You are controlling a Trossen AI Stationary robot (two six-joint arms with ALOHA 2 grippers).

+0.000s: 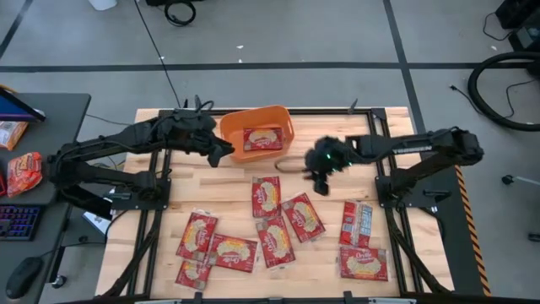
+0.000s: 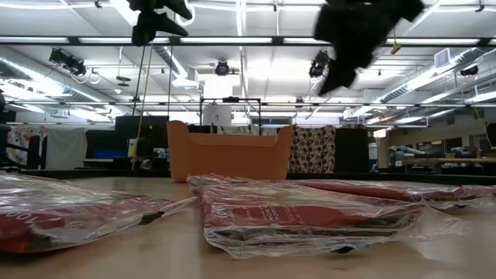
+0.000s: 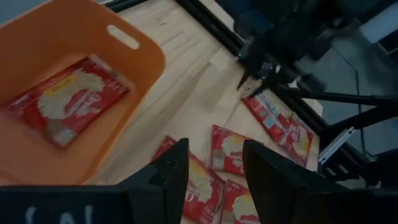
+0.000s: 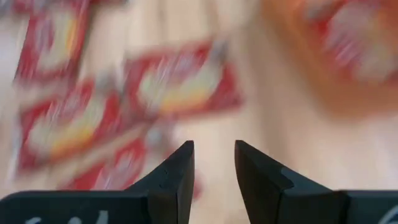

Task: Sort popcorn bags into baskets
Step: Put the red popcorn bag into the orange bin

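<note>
Orange basket [image 1: 256, 133]: landmark, at the bench's far edge; one popcorn bag [image 1: 262, 138] already lies inside.
Left pincer [image 1: 221, 154]: just left of the basket, fingers apart, holding nothing.
Loose popcorn bags [image 1: 267, 196]: flat on the bench [image 1: 228, 194], on the near side of the basket.
Right pincer [image 1: 322, 182]: right of the basket, raised, fingers parted, empty.
Step, as judged: between picks; next move calls for descent onto a loose bag.
</note>
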